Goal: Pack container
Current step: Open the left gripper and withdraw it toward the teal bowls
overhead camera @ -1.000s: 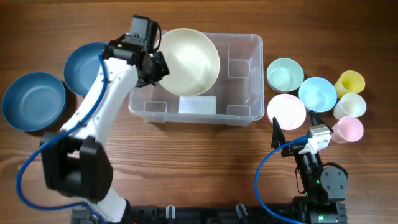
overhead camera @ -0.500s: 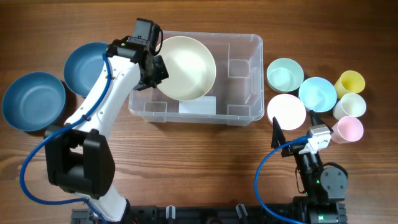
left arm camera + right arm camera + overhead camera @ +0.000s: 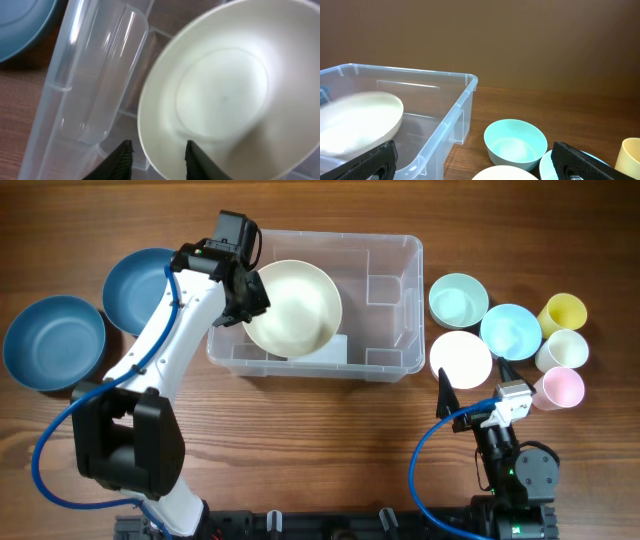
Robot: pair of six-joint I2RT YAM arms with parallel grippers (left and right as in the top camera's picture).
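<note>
The clear plastic container (image 3: pixel 385 300) sits at the table's middle, its white label partly hidden under a large cream bowl (image 3: pixel 292 308). My left gripper (image 3: pixel 243 292) is part open at the cream bowl's left rim and is letting go of it, tilted inside the container's left half. In the left wrist view the fingers (image 3: pixel 155 157) straddle the bowl's (image 3: pixel 220 95) rim, with the container wall (image 3: pixel 75 100) at left. My right gripper (image 3: pixel 470 390) is open and empty at the front right. Its view shows the container (image 3: pixel 455 112) and the cream bowl (image 3: pixel 357 120) inside it.
Two blue bowls (image 3: pixel 52 343) (image 3: pixel 140 275) lie left of the container. On the right stand a mint bowl (image 3: pixel 458 299), a pink bowl (image 3: pixel 460 358), a light blue bowl (image 3: pixel 510 330), and yellow (image 3: pixel 562 312), white (image 3: pixel 562 350) and pink (image 3: pixel 558 388) cups.
My left gripper has lowered the cream bowl toward the near left, deeper into the container. The right arm has not moved.
</note>
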